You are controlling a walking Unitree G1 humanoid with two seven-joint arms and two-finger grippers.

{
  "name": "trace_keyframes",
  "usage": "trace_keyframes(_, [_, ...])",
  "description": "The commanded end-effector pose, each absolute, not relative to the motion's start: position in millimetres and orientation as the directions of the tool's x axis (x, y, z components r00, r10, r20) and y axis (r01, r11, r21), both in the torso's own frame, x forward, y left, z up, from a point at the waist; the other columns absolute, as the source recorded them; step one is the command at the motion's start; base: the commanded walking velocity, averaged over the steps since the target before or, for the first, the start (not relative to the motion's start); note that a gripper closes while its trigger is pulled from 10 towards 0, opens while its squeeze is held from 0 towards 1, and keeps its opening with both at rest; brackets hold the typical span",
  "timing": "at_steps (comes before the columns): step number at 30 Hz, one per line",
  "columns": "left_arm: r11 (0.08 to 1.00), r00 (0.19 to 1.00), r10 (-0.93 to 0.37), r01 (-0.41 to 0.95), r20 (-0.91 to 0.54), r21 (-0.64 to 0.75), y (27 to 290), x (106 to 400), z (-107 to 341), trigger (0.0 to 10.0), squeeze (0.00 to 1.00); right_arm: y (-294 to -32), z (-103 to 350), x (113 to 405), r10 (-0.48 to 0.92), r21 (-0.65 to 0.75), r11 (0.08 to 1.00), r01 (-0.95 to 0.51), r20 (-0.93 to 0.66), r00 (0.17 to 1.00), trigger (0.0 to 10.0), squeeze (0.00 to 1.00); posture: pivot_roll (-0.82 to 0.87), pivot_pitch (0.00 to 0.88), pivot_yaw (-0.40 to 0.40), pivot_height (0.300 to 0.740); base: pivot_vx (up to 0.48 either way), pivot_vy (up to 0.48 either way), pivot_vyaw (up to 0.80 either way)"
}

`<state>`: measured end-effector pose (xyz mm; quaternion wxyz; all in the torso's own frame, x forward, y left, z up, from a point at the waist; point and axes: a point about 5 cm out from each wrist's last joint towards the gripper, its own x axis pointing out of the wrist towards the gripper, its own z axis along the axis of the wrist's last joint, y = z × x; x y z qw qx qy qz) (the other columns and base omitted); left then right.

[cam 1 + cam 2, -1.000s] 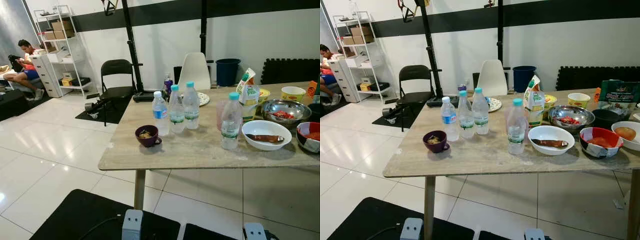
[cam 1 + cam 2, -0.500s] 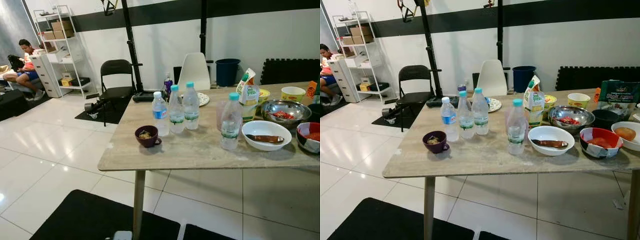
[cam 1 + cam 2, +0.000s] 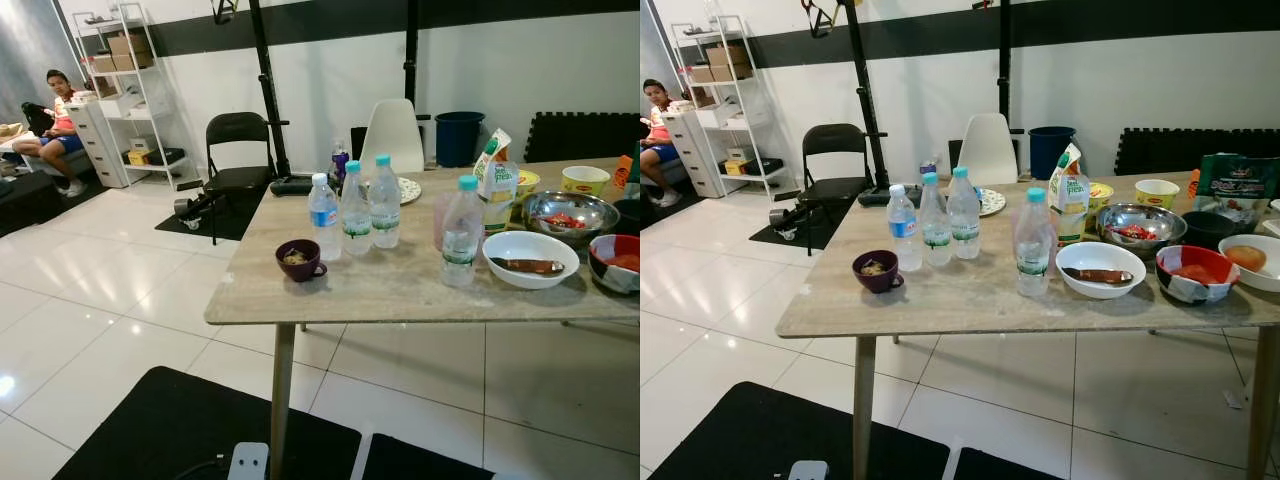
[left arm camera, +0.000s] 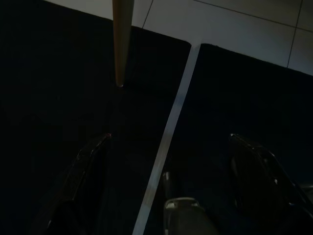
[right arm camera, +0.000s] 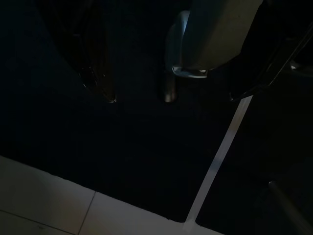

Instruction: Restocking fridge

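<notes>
Standing at the near-left corner of the tabletop (image 3: 400, 300), w/ white tile floor (image 3: 110, 300) open to the left and black mats (image 3: 770, 440) underfoot. The tabletop's front edge runs across the view; its wooden leg (image 3: 281, 400) drops at the left corner, another leg at far right. Room under the tabletop is free tile.

Four water bottles stand upright, long axis vertical, caps up: three grouped near the left-centre, bottle A (image 3: 323, 216), bottle B (image 3: 355, 208), bottle C (image 3: 384, 201), nearly touching each other; a fourth bottle (image 3: 460, 231) stands apart to the right, just beside a white bowl (image 3: 530, 260) holding a brown item lying flat. A purple cup (image 3: 300, 259) sits in front of the trio, handle toward the right. A carton (image 3: 496, 180) stands behind the fourth bottle, top torn open; its print is green but too small to read. Steel bowl (image 3: 570, 212) w/ red pieces, red bowl (image 3: 1196, 273), yellow cup (image 3: 586, 181) w/ a red logo, and a dark green bag (image 3: 1238, 182) w/ unreadable lettering fill the right end.

Behind: black folding chair (image 3: 236, 150), white chair (image 3: 392, 135), blue bin (image 3: 459, 138), shelf rack (image 3: 125, 90). A person (image 3: 55, 120) sits far left.

Left pincer (image 4: 171, 161) and right pincer (image 5: 171, 73) hang low over the mats, fingers spread apart, holding nothing; wrist views are very dark.
</notes>
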<state>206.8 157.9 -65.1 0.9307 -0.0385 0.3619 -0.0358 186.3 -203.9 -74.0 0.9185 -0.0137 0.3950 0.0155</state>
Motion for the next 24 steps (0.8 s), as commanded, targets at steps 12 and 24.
trace_keyframes(12, [0.993, 0.744, -0.095, 0.025, -0.662, -0.115, 151, 208, -66, 10.0, 0.00, -201, -74, 188, 0.022, 0.003, 1.000, -0.030, -0.729, 0.684, 10.0, 0.00, -0.03, 0.045, 0.038, 0.740, -0.355, 0.000, 0.00])
trace_keyframes(24, [0.991, 0.763, -0.114, 0.043, -0.637, -0.126, 145, 219, -59, 10.0, 0.00, -197, -74, 190, 0.032, 0.009, 0.999, -0.038, -0.729, 0.684, 10.0, 0.00, -0.04, 0.043, 0.039, 0.740, -0.178, 0.000, 0.00])
